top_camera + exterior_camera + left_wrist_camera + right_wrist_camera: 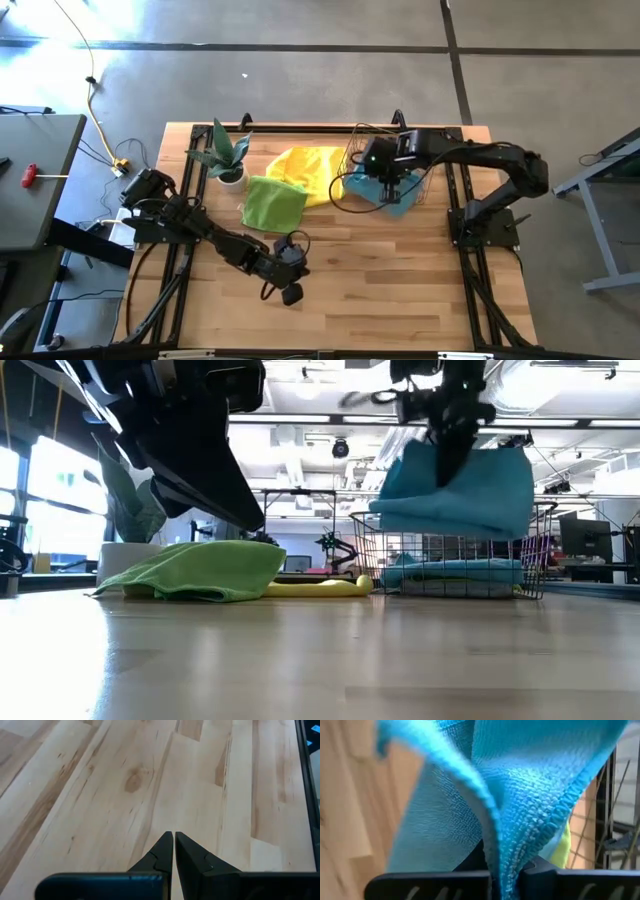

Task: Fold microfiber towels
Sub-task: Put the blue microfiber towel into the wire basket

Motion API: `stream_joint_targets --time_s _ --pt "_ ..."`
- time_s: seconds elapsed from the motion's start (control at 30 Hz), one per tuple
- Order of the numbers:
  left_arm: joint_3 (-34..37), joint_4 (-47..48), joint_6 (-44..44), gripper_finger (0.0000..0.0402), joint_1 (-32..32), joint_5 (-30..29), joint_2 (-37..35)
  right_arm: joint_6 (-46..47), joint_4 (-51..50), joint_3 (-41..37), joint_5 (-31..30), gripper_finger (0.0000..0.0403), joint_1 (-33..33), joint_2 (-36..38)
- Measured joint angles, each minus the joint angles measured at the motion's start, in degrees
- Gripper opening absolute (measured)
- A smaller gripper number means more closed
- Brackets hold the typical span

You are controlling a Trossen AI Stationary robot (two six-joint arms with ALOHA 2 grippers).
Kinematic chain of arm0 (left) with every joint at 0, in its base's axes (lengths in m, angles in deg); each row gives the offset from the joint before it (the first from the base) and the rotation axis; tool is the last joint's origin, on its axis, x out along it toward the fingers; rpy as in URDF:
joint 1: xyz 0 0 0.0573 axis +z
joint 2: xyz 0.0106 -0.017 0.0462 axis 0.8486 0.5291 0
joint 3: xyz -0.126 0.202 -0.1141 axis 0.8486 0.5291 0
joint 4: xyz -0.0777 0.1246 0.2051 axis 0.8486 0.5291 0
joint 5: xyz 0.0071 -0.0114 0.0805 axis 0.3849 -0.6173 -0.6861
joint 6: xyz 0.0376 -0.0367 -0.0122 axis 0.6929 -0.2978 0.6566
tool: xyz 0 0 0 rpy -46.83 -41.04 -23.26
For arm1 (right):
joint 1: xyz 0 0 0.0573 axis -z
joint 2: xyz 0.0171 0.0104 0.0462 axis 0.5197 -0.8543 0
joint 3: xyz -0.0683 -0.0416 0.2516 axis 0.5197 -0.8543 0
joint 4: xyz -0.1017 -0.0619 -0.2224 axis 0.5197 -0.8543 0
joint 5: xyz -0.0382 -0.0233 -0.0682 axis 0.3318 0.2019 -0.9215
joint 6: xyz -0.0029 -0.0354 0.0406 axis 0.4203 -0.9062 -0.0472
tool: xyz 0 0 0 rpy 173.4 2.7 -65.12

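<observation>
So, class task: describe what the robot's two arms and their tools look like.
Both arms are dark, jointed and slim, with black cables trailing off. The left tool has two black fingers tapering to points from a flat black crossbar. The right tool shows the same black crossbar.

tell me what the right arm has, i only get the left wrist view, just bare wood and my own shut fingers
Observer: The right gripper is shut on a teal towel and holds it in the air above the wire basket.
Operator: anything left in the basket
Observer: Yes, in the low view more teal cloth lies on the basket's floor.
Operator: where are the other towels
Observer: A lime green towel lies folded on the table beside the potted plant, with a yellow towel behind it, between the plant and the basket.
Operator: and my arm
Observer: The left gripper is over bare wood at the near side, away from every towel.
</observation>
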Motion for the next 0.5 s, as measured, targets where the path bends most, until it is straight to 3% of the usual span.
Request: stream_joint_targets --time_s 0.23,0.5 --pt "0.0 0.41 0.02 0.001 -0.04 -0.21 0.0 -2.23 0.66 -3.89 -1.4 0.0 5.99 -0.11" --pt "0.0 0.43 1.52 0.001 0.0 -1.28 0.02 -13.68 9.41 -9.38 -1.48 0.0 9.57 -0.24"
